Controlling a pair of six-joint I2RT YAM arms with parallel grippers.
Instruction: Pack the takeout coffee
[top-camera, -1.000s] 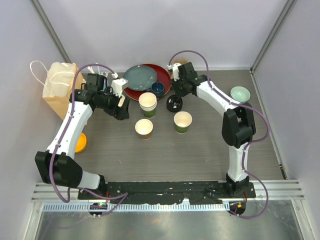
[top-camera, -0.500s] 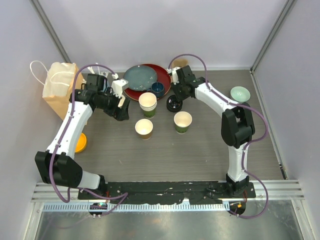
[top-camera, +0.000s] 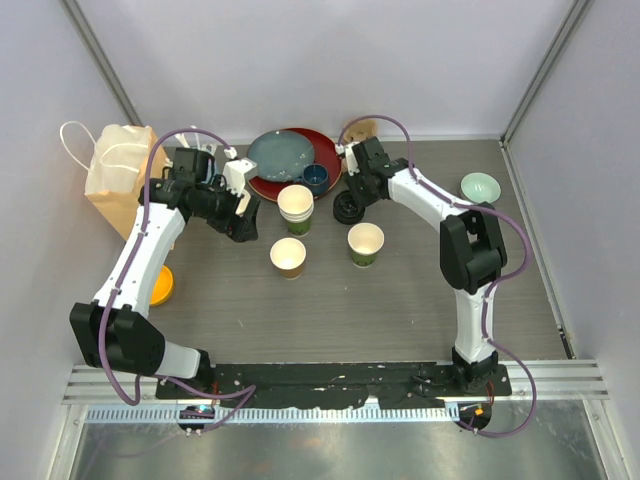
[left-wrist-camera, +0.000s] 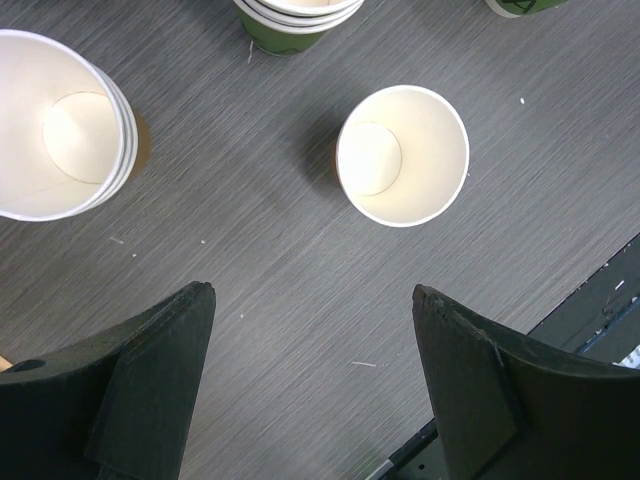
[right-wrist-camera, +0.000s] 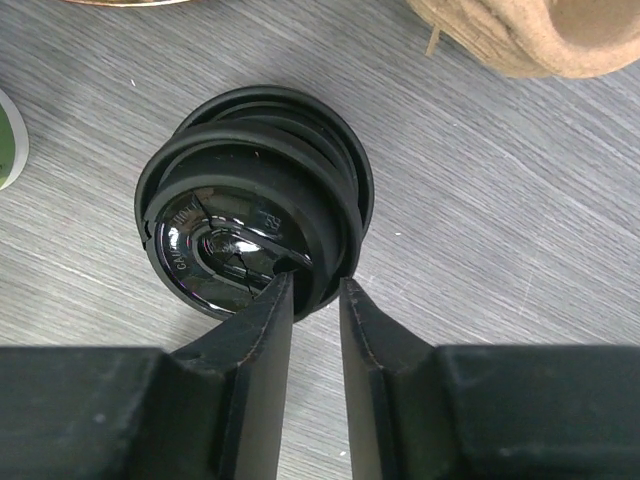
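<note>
Barely begun: right claw (right-wrist-camera: 310, 300) straddles rim of black round plastic lids (right-wrist-camera: 235, 175), grip uncertain; left claw (left-wrist-camera: 310, 330) spread, empty. Unlidded, unpacked: brown-sided paper cup (top-camera: 288, 257), green-sided paper cup (top-camera: 365, 244).

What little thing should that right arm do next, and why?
Probably pinch the right end effector fully shut on the top black lid. Its fingers straddle that lid's near rim, one inside and one outside, but a firm grip isn't evident. The lid sits askew on a stack of lids, so lifting before it's clamped could let it slip.
</note>
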